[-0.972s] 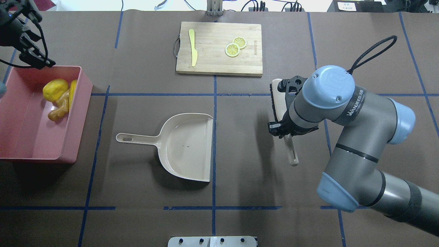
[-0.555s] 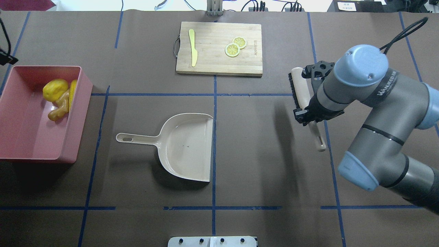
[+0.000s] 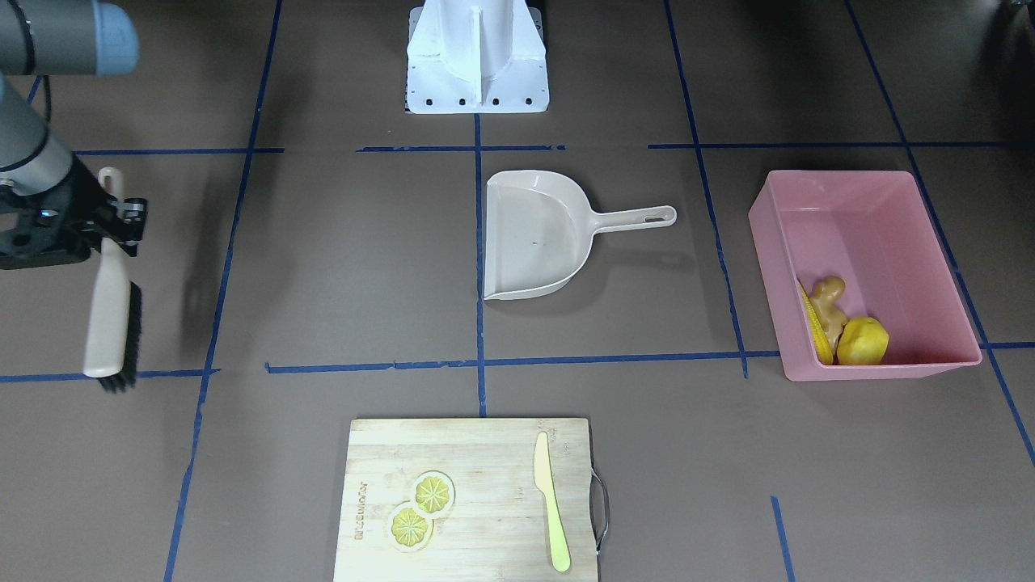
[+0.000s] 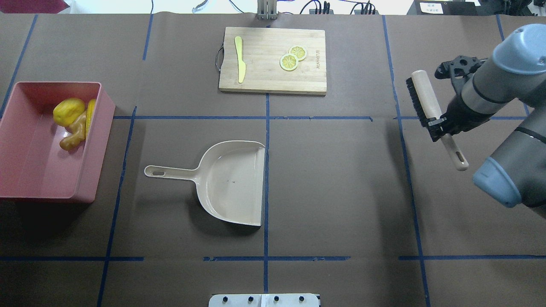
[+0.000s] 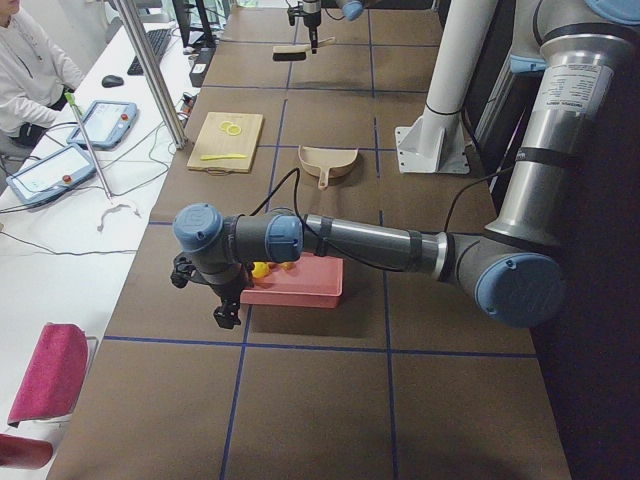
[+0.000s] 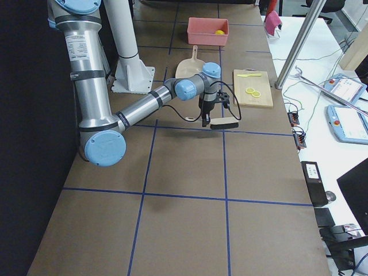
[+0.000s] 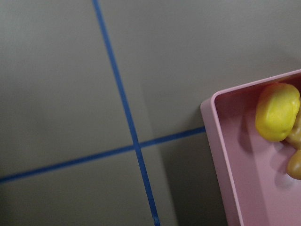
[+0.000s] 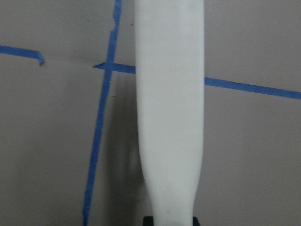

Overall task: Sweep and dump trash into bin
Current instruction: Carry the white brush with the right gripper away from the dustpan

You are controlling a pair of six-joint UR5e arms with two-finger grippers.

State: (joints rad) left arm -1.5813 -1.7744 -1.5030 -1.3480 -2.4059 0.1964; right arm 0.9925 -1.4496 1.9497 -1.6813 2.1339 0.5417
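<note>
The trash, a corn cob [image 4: 90,117], a yellow lump [image 4: 68,111] and a ginger root [image 4: 73,136], lies together in one corner of the pink bin [image 4: 25,179] on the desk [image 4: 332,179]. The right jaws are closed on the handle of a brush [image 4: 426,98], well apart from the dustpan [image 4: 230,183]. The left jaws are beside the bin, and they are open.

Brown table [image 4: 341,192] with blue tape grid [image 4: 192,117], white side bench [image 5: 70,285] alongside.

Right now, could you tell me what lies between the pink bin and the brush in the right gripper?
The beige dustpan lies empty on the table, roughly midway between the bin and the brush; the overhead view shows it.
</note>
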